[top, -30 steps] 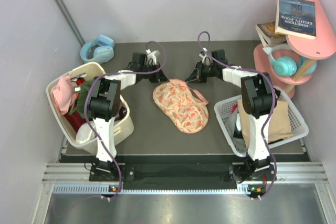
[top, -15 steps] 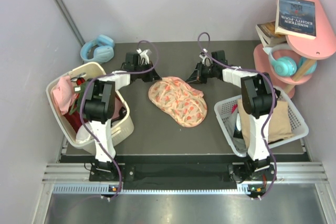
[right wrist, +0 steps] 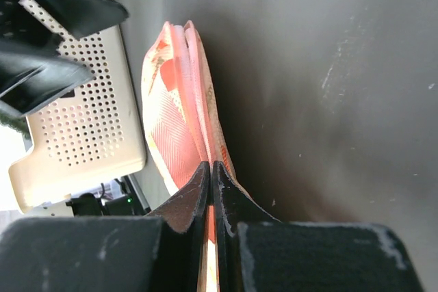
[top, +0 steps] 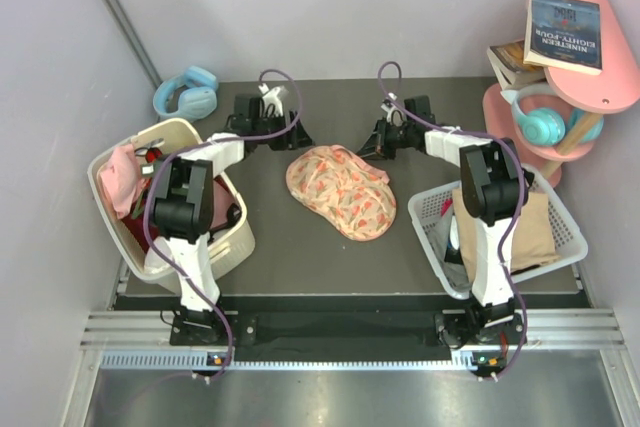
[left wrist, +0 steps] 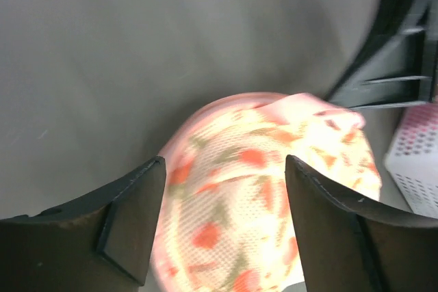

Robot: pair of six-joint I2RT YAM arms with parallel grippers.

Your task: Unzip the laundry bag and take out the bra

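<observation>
Left wrist cam: left gripper [left wrist: 224, 162] jaws standing apart, released; rounded mesh-weave laundry bag [left wrist: 263, 193] glaring, blurry. Right gripper [right wrist: 209, 167] jaws pinching bag's pink edge; contents hidden.

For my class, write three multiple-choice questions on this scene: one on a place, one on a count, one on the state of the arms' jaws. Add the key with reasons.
1. Where does the cream-peach, orange-printed fabric laundry bag lie?
A. On a hook
B. Inside a plastic basket
C. On the dark table between the arms

2. How many pairs of headphones show?
A. Two
B. One
C. Four

3. Which arm's jaws are shut on the bag's pink edge?
A. Left arm
B. Right arm
C. Neither

Key
1 C: the overhead view shows it on the tabletop.
2 A: blue headphones at the table's far left corner, teal headphones on the pink shelf unit.
3 B: the right wrist view shows shut jaws pinching the edge; the left jaws stand open.
</observation>
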